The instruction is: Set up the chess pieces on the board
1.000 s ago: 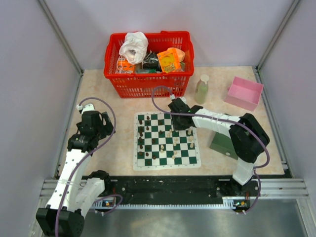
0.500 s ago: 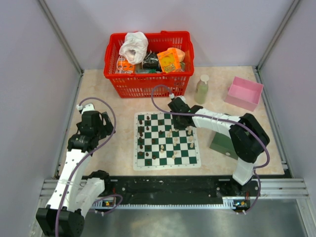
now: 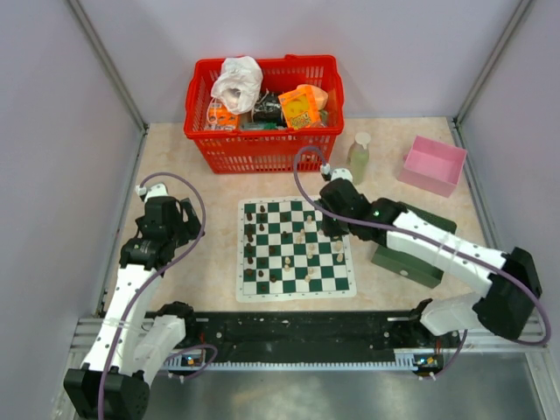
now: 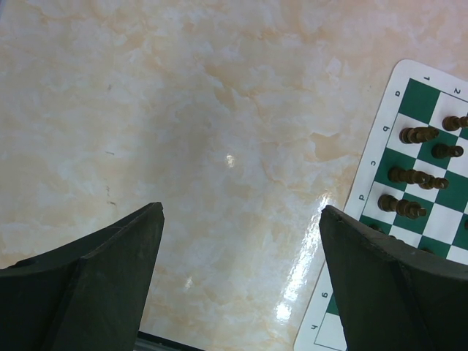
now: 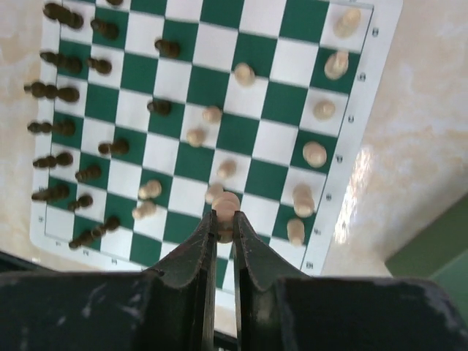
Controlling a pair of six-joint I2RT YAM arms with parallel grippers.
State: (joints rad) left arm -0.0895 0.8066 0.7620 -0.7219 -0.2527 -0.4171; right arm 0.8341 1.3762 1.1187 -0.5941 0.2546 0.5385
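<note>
The board (image 3: 297, 292) lies flat in the middle of the table. Dark brown pieces (image 3: 251, 236) stand mostly along its left columns. Cream pieces (image 3: 302, 236) are scattered over its middle and right. My right gripper (image 3: 332, 229) hovers over the board's right side. In the right wrist view the right gripper (image 5: 225, 218) is shut on a cream piece (image 5: 227, 203), held above the checks (image 5: 362, 131). My left gripper (image 3: 178, 220) is left of the board. In the left wrist view the left gripper (image 4: 241, 212) is open and empty over bare table, with the board's edge (image 4: 365, 190) at the right.
A red basket (image 3: 262, 149) full of items stands behind the board. A pale bottle (image 3: 357, 157) and a pink box (image 3: 433, 164) stand at the back right. A dark green box (image 3: 407, 258) lies right of the board, under the right arm.
My right arm has swung out, its elbow now far to the right, and its gripper has shifted slightly right over the board. The left arm has not moved.
</note>
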